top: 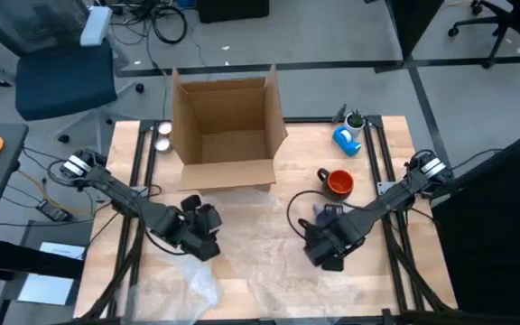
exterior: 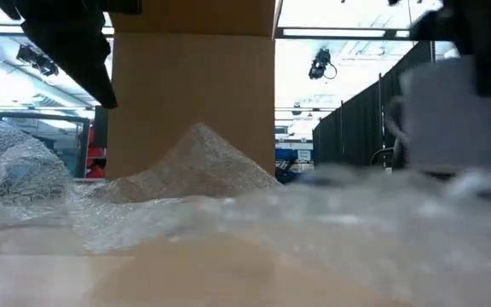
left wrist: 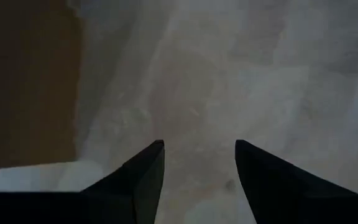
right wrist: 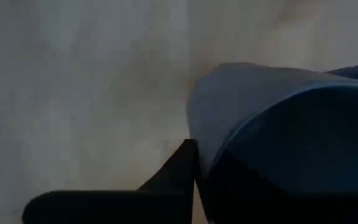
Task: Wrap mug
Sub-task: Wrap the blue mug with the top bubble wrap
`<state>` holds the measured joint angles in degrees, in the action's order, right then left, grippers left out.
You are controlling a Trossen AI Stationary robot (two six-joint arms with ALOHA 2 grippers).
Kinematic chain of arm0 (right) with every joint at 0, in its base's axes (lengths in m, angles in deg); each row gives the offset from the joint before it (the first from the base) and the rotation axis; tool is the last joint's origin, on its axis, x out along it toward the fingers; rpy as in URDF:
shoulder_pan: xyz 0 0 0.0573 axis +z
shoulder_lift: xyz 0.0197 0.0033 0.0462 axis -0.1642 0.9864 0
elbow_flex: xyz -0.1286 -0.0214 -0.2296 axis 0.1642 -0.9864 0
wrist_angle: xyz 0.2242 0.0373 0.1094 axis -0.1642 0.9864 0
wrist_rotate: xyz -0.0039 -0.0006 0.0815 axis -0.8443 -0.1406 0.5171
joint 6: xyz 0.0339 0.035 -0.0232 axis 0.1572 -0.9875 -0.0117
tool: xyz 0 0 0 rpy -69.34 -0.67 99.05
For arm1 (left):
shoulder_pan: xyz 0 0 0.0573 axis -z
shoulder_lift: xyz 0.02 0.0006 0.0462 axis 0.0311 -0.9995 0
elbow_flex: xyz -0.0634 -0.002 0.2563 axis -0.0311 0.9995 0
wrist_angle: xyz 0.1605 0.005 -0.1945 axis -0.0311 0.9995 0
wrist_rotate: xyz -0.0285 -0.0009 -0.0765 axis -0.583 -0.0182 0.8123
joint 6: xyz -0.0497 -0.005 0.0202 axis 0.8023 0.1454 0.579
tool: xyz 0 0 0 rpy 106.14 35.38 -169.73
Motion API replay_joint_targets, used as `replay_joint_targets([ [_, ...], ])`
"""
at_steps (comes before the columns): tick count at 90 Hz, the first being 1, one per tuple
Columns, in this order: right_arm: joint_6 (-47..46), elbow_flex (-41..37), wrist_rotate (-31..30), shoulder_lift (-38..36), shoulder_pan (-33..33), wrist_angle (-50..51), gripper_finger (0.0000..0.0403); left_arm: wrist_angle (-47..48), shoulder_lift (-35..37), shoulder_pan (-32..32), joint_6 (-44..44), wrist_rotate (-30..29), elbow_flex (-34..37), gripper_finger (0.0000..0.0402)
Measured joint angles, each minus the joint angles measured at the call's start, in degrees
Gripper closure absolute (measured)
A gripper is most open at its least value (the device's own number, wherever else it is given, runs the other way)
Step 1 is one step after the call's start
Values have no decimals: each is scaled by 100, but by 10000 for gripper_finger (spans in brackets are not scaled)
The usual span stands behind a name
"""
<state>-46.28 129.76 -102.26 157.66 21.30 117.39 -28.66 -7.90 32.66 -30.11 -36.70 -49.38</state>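
Right gripper (top: 325,246): clamped on a blue-grey mug (right wrist: 278,124) — above the bubble wrap (top: 251,262).
Left gripper (left wrist: 199,163): fingers apart, empty — near the cardboard box (top: 227,126).

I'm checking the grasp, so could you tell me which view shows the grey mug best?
The right wrist view: the grey mug fills its right part. The low view shows it blurred; the high view mostly hides it under the right gripper; the left wrist view misses it.

No text, label, brand, number or sign can be read in any of the views. The cardboard box (top: 227,126) shows plain brown sides, and the orange mug (top: 339,183) and the blue object at the far right of the table (top: 348,139) carry no lettering that can be made out.
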Motion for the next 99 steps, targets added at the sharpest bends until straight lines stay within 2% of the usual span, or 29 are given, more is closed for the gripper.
replay_joint_targets([
  [11,664,33,0,17,-127,-1151,402,123,0,-38,108,-52,0,224],
  [24,1924,35,291,227,-159,-2319,403,776,0,-150,860,-9,22,221],
  [33,2611,37,383,391,-118,-2929,403,897,0,-162,875,30,113,219],
  [50,3272,35,428,592,-72,-2910,403,879,0,-333,1021,118,290,219],
  [78,2951,35,512,942,-214,-2706,403,659,0,-968,1302,683,848,218],
  [99,3111,41,415,1016,-201,-2765,403,206,-4,-1189,1172,697,1217,218],
])
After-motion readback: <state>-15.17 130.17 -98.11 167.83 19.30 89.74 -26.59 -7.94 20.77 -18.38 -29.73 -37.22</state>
